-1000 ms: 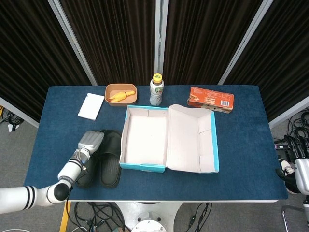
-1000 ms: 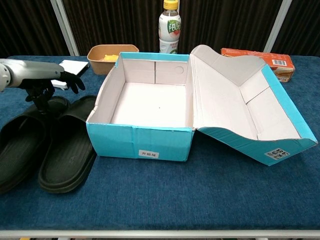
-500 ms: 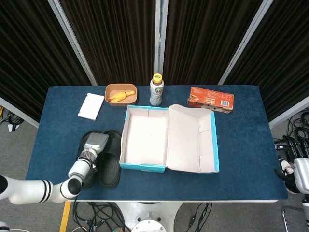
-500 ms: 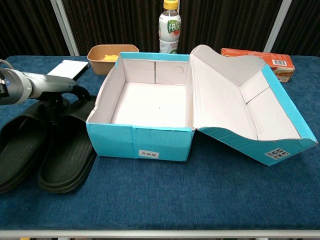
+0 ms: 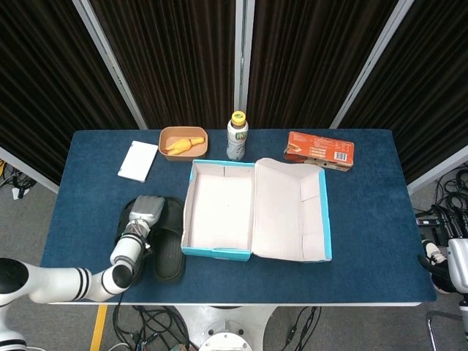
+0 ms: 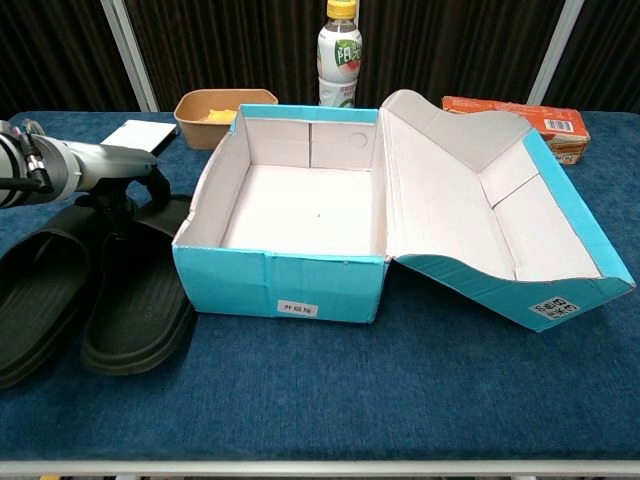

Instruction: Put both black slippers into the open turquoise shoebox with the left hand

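Two black slippers lie side by side on the blue table, left of the open turquoise shoebox [image 5: 217, 253] [image 6: 280, 280]. The slipper nearer the box [image 5: 170, 252] [image 6: 140, 305] touches the box's left wall. The outer slipper [image 6: 40, 290] is mostly hidden under my arm in the head view. My left hand [image 5: 146, 212] [image 6: 115, 180] is over the far ends of the slippers, its dark fingers curled down onto the strap of the nearer slipper and gripping it. The box is empty, with its lid [image 5: 292, 212] folded open to the right. My right hand shows only at the right edge of the head view.
Along the back of the table stand a white notepad [image 5: 138, 161], a brown bowl [image 5: 183, 142] with a yellow item, a bottle [image 5: 237, 137] right behind the box, and an orange carton [image 5: 319, 149]. The front table edge runs just below the slippers.
My left hand has moved down, settling onto the nearer slipper's strap. That slipper has shifted slightly away from the front edge.
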`<state>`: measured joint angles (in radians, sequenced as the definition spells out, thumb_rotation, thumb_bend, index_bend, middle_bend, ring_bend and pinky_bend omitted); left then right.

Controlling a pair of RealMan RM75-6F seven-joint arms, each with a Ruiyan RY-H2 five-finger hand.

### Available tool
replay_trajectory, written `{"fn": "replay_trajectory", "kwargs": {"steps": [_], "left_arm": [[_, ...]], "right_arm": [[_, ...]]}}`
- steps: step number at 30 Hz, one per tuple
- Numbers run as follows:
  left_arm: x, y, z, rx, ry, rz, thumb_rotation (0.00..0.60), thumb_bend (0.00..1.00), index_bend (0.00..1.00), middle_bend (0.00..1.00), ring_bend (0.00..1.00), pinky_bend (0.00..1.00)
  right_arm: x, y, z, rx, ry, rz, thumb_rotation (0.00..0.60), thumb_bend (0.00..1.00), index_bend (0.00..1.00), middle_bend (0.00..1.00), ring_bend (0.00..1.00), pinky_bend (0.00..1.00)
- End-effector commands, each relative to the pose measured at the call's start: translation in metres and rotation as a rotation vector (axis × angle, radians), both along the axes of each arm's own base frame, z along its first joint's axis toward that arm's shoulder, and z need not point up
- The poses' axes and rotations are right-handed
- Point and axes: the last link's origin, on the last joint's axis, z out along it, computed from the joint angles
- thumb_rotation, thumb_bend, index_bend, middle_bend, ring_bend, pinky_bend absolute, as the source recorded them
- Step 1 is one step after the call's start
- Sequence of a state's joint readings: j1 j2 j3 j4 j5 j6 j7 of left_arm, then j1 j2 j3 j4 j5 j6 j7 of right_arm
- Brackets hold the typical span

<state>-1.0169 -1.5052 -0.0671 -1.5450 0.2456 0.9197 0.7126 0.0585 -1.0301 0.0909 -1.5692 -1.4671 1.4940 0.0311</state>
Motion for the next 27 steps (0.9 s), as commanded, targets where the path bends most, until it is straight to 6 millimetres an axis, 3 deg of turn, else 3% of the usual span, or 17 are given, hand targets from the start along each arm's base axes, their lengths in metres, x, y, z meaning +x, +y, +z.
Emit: {"fn": "replay_trajectory", "kwargs": {"steps": [1,11,17,23,27], "left_arm": [[0.0,0.0,0.014,0.04,-0.025,-0.001,0.6,0.0,0.59,0.58,0.86,0.87],[-0.004,0.006,0.062,0.174,-0.015,-0.027,0.6,0.0,0.59,0.58,0.86,0.87],[-0.006,0.013,0.096,0.27,-0.116,-0.002,0.6,0.0,0.6,0.58,0.86,0.87],[0.003,0.027,0.127,0.366,-0.358,0.011,0.6,0.0,0.6,0.58,0.86,0.87],[0.023,0.035,0.121,0.357,-0.608,-0.013,0.6,0.0,0.59,0.59,0.84,0.87]], "right_arm": [[0.0,-0.001,0.0,-0.001,0.0,0.004,0.6,0.03,0.03,0.1,0.0,0.06],[0.001,0.001,0.002,-0.011,-0.001,0.013,0.6,0.03,0.03,0.1,0.0,0.06],[0.004,0.002,0.004,-0.017,0.006,0.021,0.6,0.03,0.03,0.1,0.0,0.06],[0.01,0.002,0.01,-0.035,0.032,0.04,0.6,0.03,0.03,0.1,0.0,0.06],[0.016,0.0,0.013,-0.04,0.047,0.054,0.6,0.03,0.03,0.1,0.0,0.06]]}}
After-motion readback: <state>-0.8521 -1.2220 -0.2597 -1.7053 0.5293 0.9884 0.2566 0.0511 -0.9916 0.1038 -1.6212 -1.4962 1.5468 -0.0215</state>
